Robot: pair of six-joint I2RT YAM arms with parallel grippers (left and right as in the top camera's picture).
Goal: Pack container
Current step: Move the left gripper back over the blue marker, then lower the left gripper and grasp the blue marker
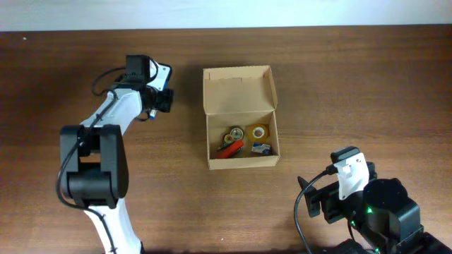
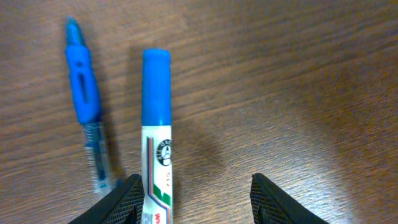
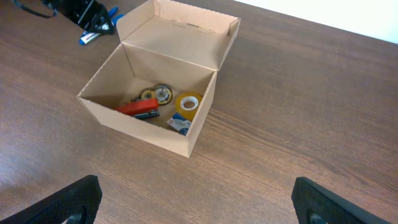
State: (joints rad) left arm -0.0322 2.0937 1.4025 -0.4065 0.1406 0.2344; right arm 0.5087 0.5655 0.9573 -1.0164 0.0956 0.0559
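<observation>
The container point(image 1: 237, 89), a brown cardboard box with its flap lid open, stands mid-table; it also shows in the right wrist view point(image 3: 202, 118). Inside lie a red item point(image 3: 138, 109), a yellow tape roll point(image 3: 188, 101) and small pieces. My left gripper point(image 2: 196, 202) is open, low over the table left of the box point(image 1: 162, 99). A white marker with a blue cap point(image 2: 156, 118) lies just inside its left finger. A blue pen point(image 2: 83, 99) lies outside that finger. My right gripper point(image 3: 199, 208) is open and empty, near the front right point(image 1: 314, 201).
The wooden table point(image 1: 353, 92) carries nothing else in view. The left arm's base point(image 1: 92, 169) stands at the front left. The box's raised lid point(image 3: 180, 31) faces the far side.
</observation>
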